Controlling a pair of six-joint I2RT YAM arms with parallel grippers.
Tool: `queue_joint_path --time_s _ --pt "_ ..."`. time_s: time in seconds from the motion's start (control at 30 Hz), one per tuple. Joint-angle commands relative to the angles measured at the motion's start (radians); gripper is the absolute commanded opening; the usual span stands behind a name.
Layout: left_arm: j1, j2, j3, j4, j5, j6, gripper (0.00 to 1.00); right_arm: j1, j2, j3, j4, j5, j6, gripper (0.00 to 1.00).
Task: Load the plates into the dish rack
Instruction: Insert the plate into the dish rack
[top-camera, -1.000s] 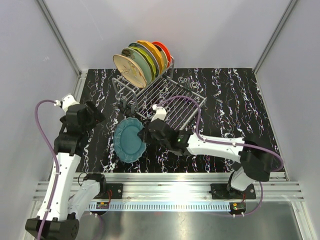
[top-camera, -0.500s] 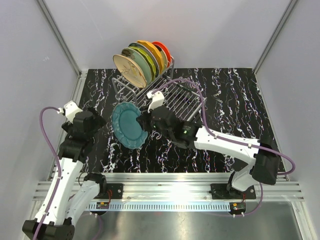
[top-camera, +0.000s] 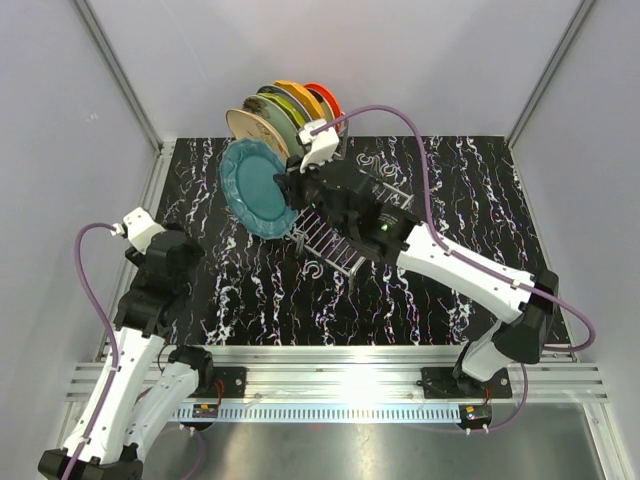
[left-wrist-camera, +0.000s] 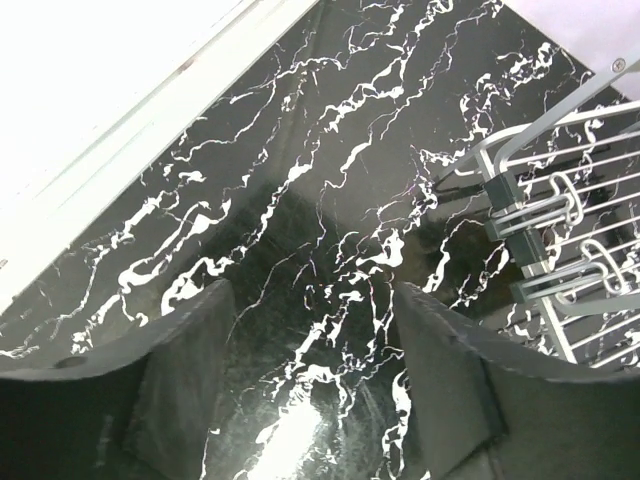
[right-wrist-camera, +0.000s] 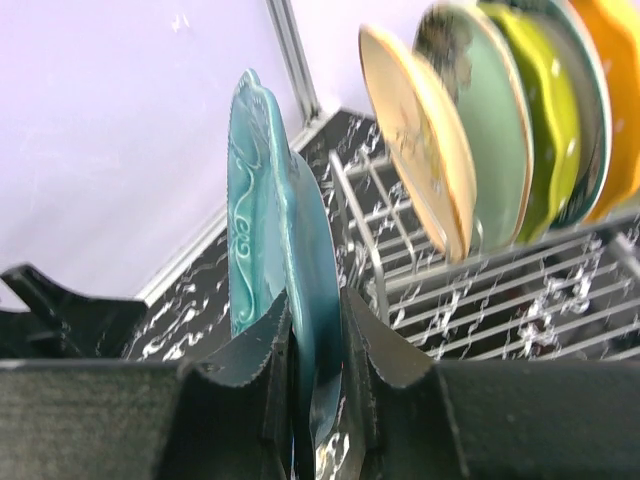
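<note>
Upright plates (top-camera: 283, 112) in dish rack (top-camera: 325, 240)

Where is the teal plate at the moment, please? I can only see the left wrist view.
Observer: The right end effector grips the teal plate by its rim, upright, at the dish rack's left end.
Operator: Is anything racked already?
Observer: Yes, a row of plates stands in the raised slots; the cream plate is nearest the teal one.
Operator: Do those two touch?
Observer: No; the right wrist view shows a gap with bare wire prongs between them.
</note>
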Motion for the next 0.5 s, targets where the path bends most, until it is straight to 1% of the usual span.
queue_joint_path --time_s 0.0,0.03,0.07,0.1,0.13,0.17,0.3,0.47 --pt "-0.005 -0.014 0.001 0.057 -0.046 0.004 0.74 -0.016 0.007 0.136 0.149 -0.008 -0.053 0.0" --pt "-0.006 -0.012 0.003 0.054 -0.055 -0.004 0.83 -0.024 0.016 0.149 0.15 -0.012 -0.068 0.0" --pt "-0.006 -0.011 0.004 0.047 -0.063 -0.012 0.89 -0.027 0.023 0.163 0.15 -0.014 -0.081 0.0" --pt "-0.006 -0.011 0.003 0.038 -0.067 -0.018 0.91 -0.029 0.038 0.192 0.15 -0.014 -0.096 0.0" --pt "-0.008 -0.011 0.004 0.037 -0.069 -0.024 0.97 -0.03 0.046 0.207 0.149 -0.011 -0.131 0.0" --pt "-0.008 -0.011 0.004 0.032 -0.069 -0.027 0.99 -0.03 0.062 0.236 0.147 -0.006 -0.15 0.0" --pt "-0.011 -0.009 0.004 0.029 -0.073 -0.03 0.99 -0.039 0.095 0.288 0.15 -0.012 -0.251 0.0" --pt "-0.012 0.002 0.01 0.02 -0.06 -0.03 0.99 -0.053 0.127 0.322 0.175 -0.008 -0.315 0.0"
